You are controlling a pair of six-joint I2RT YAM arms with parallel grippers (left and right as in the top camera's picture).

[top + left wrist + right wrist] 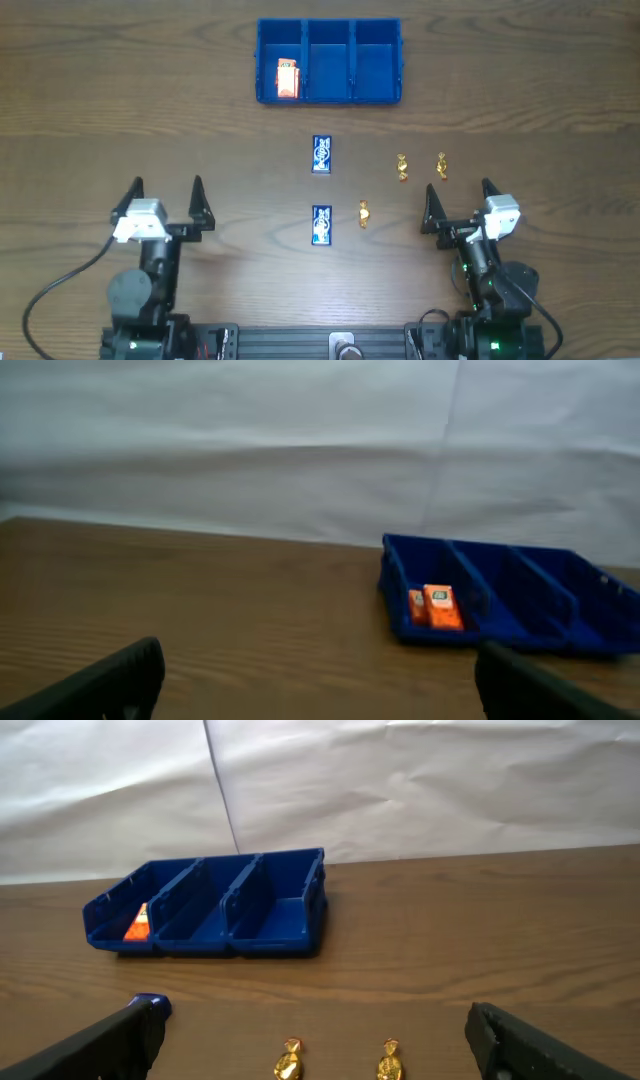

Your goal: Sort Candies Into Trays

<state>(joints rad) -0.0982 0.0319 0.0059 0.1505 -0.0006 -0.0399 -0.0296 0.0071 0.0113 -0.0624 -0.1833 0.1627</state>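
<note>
A blue three-compartment tray (330,92) sits at the table's far middle, with two orange candy boxes (288,78) in its left compartment. Two blue wrapped candies lie below it, one (321,155) farther and one (321,225) nearer. Three gold wrapped candies lie to their right (402,166) (441,165) (364,213). My left gripper (167,196) stands open at the near left, nothing between its fingers. My right gripper (461,201) stands open at the near right, just short of the gold candies (290,1061) (389,1061). The tray (500,600) and orange boxes (436,606) show ahead of the left gripper.
The wooden table (120,110) is bare at left and far right. A white backdrop (400,780) rises behind the tray. Black cables (50,290) loop beside the arm bases at the near edge.
</note>
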